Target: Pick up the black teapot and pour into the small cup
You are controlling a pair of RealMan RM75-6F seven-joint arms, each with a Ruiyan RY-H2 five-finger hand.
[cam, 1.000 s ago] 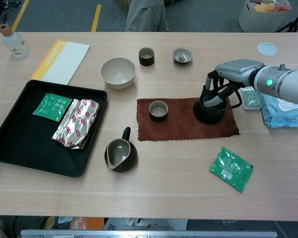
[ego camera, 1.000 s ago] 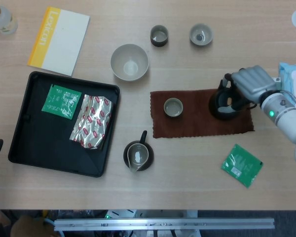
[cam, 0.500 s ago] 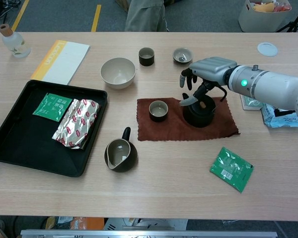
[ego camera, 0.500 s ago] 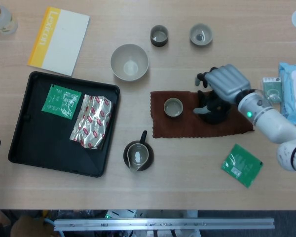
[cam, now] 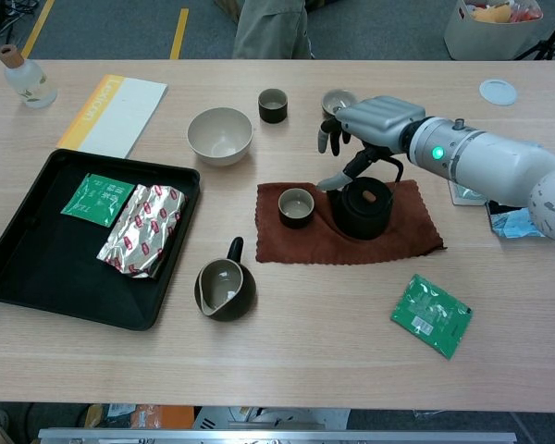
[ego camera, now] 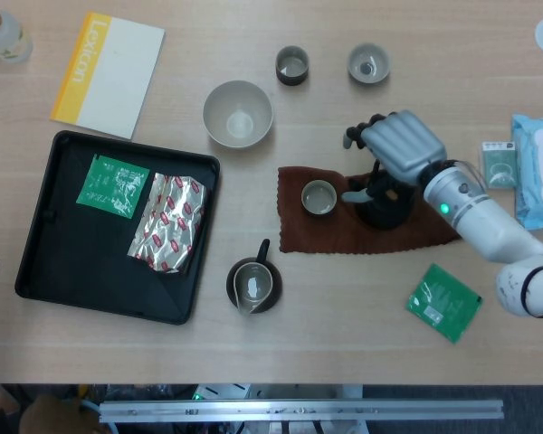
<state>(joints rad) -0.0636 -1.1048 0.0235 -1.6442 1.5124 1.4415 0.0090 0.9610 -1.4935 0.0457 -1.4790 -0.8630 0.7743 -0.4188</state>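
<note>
Inspecting, we find the right robot hand (cam: 375, 125) gripping the black teapot (cam: 363, 209) from above on the brown cloth (cam: 402, 236), spout just beside the small cup (cam: 295, 206).

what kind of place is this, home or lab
Probably a lab or test room rather than a home: yellow floor tape behind the table, a metal rail along its front edge, and tea ware laid out for the right hand.
</note>
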